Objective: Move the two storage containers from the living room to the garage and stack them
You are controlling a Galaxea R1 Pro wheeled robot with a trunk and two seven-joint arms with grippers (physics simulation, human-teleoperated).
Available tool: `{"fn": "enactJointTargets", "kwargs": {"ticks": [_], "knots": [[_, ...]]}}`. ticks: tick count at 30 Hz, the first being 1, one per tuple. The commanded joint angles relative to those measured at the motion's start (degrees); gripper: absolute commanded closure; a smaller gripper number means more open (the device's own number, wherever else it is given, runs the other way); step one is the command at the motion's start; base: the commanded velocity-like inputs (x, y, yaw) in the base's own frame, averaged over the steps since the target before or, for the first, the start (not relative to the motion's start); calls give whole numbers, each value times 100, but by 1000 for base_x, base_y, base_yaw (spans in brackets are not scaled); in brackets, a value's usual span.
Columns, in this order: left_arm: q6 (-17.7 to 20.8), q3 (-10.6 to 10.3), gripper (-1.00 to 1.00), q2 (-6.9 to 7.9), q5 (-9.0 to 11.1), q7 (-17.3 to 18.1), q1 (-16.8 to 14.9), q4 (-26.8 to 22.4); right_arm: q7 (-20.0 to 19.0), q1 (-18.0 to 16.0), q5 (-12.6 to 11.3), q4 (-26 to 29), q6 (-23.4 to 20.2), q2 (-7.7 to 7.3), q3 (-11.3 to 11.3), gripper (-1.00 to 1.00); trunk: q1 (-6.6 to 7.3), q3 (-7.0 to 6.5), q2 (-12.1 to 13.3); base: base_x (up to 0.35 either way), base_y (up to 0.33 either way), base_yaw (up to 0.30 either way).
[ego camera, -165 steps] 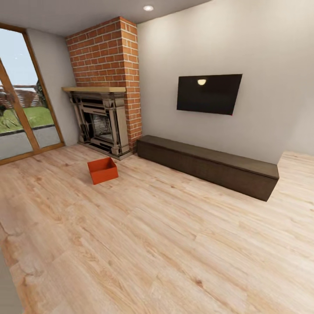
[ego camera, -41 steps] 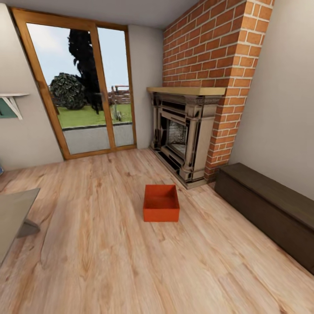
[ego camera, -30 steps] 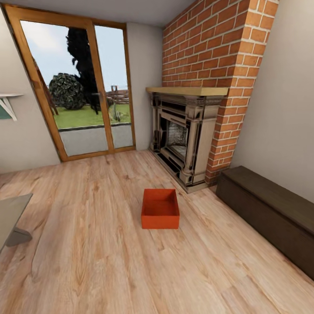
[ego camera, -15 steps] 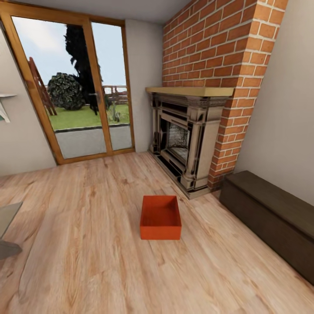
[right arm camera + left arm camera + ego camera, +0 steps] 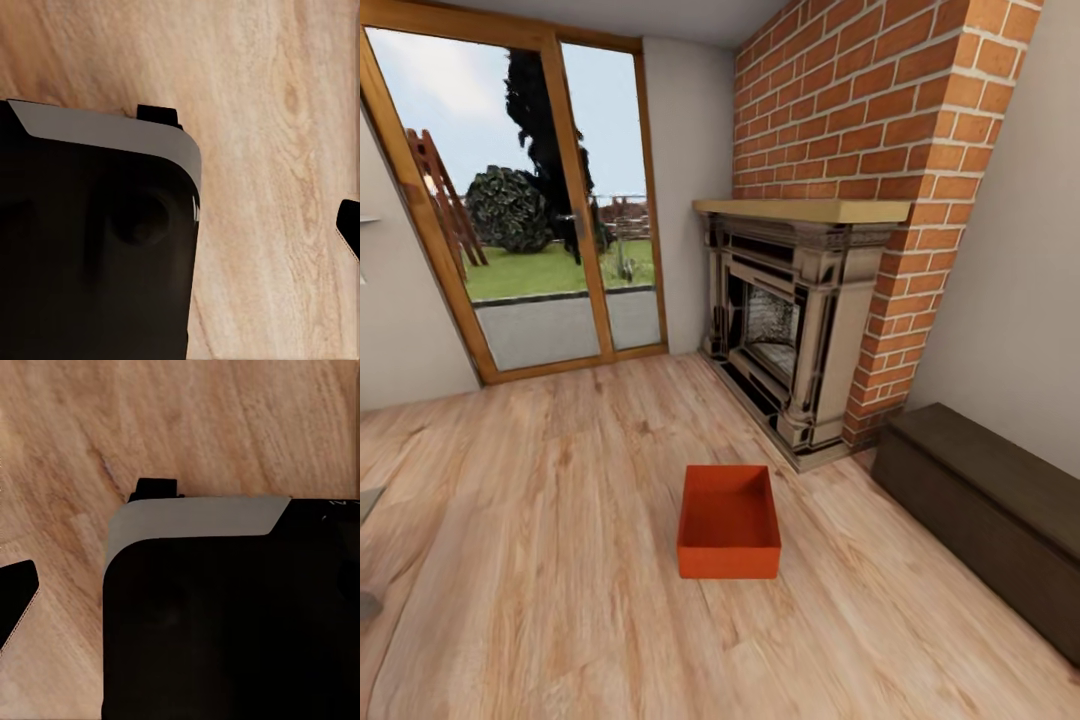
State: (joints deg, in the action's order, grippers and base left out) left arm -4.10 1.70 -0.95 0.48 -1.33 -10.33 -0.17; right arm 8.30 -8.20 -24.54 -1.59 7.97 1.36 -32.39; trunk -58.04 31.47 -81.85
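One container (image 5: 729, 521): orange-red, rectangular, open-topped, plain-walled plastic, resting on light wood planks (image 5: 560, 560). One red brick fireplace (image 5: 800, 320). Pincer state: cannot tell for either.

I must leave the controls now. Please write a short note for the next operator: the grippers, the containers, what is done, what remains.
Grippers: the wrist views look down at the light wood plank floor past dark robot parts; open or shut cannot be told.
Containers: one orange-red open-top plastic bin stands empty on that floor, in front of the red brick fireplace, left of the long dark low cabinet.
Done: nothing carried yet.
Left: grasp this bin, find the second, move both to the garage, stack them.
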Motion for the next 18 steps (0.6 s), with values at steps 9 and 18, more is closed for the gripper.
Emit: {"fn": "enactJointTargets", "kwargs": {"ticks": [9,18], "knots": [[-20,15,-100,-1,4,-14,-4,4,5,-6,-51,-17,31,11,-48,-100,-3,5,-2,322,0,0],[-20,15,-100,0,4,-15,-4,7,5,-6,-51,-17,31,10,-48,-100,-3,5,-2,322,0,0]]}}
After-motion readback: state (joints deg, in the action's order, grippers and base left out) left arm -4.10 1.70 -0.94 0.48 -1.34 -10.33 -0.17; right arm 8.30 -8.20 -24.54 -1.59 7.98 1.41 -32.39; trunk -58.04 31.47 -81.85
